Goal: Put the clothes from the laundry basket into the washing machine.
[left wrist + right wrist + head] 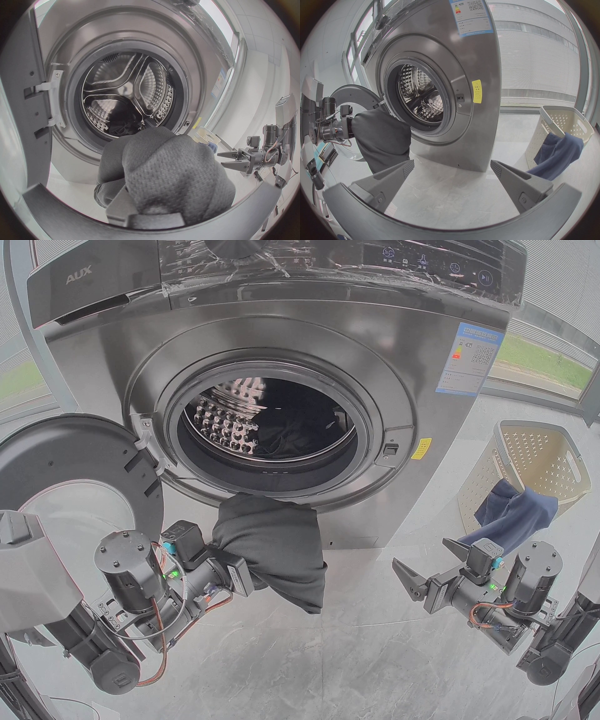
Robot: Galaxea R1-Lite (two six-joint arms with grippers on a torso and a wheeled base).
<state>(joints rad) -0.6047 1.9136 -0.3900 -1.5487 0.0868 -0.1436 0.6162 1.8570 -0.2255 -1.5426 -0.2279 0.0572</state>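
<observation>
clenching a dark grey garment [275,540] in the left gripper [247,574] just below the washing machine [400,365] mouth; holding the right gripper [420,555] splayed, empty.

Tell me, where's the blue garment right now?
The blue garment hangs over the rim of the laundry basket on the robot's right in the head view, beside the washing machine, just beyond the right gripper.

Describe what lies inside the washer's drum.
Dark clothes lie at the bottom of the drum. In the left wrist view, the grey garment held in front hides part of the drum's lower edge, but the dark clothes still show above it.
</observation>
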